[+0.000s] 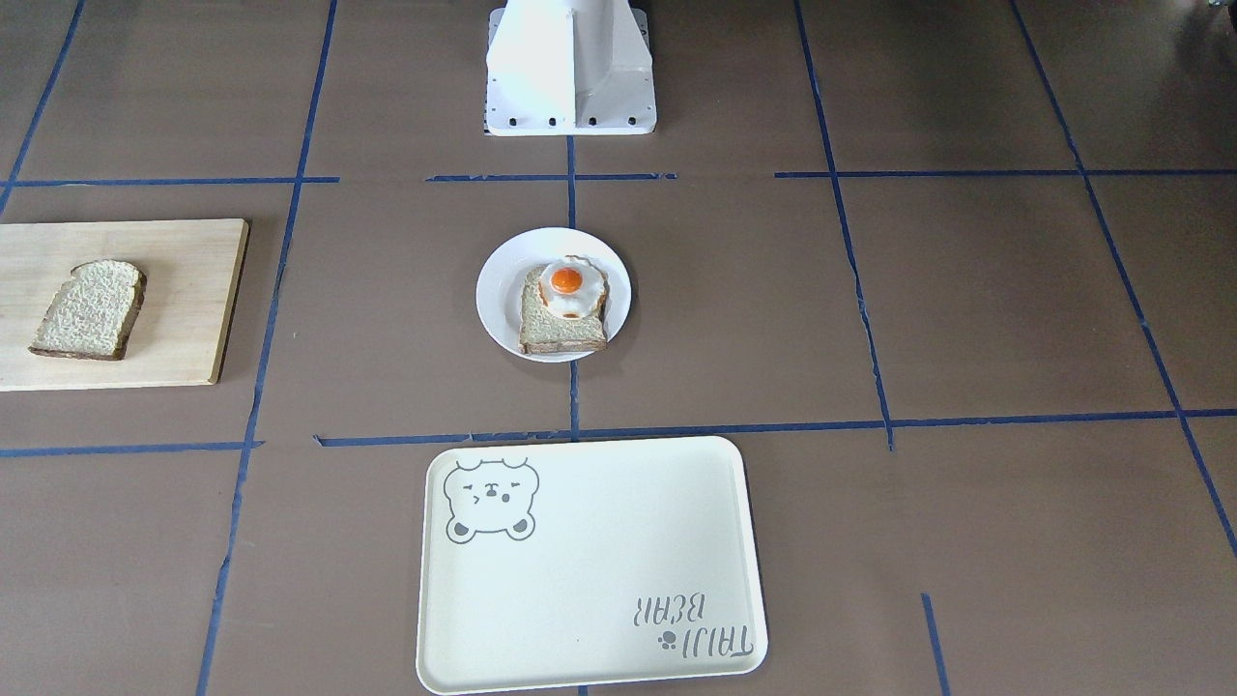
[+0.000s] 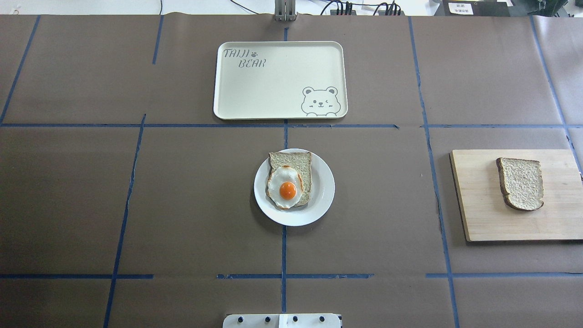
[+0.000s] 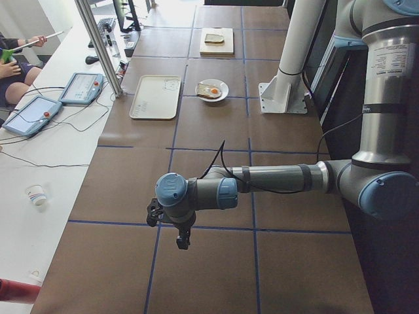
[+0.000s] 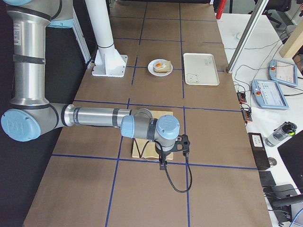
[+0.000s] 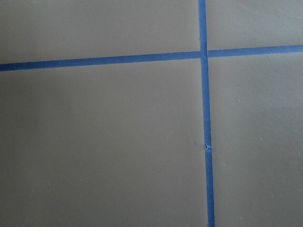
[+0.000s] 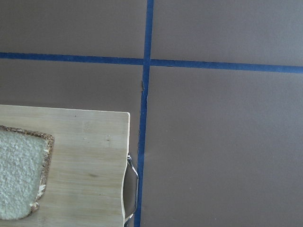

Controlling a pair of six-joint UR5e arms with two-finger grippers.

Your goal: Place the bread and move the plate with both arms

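Observation:
The bread (image 2: 520,183) lies flat on a pale wooden board (image 2: 483,205) at the table's right side; it also shows in the front view (image 1: 89,309) and the right wrist view (image 6: 19,175). The white plate (image 2: 323,191) sits at the table's middle and bears another slice topped with a fried egg (image 2: 288,181). My left gripper (image 3: 169,226) hangs over bare table far from the plate. My right gripper (image 4: 174,152) hovers over the board's corner. Each shows only in a side view, so I cannot tell if it is open or shut.
A cream tray with a bear drawing (image 2: 278,79) lies beyond the plate. The white pedestal (image 1: 570,68) stands on the robot's side of the plate. Blue tape lines (image 5: 203,118) cross the brown table. Operators' tablets (image 3: 78,88) lie past the far edge.

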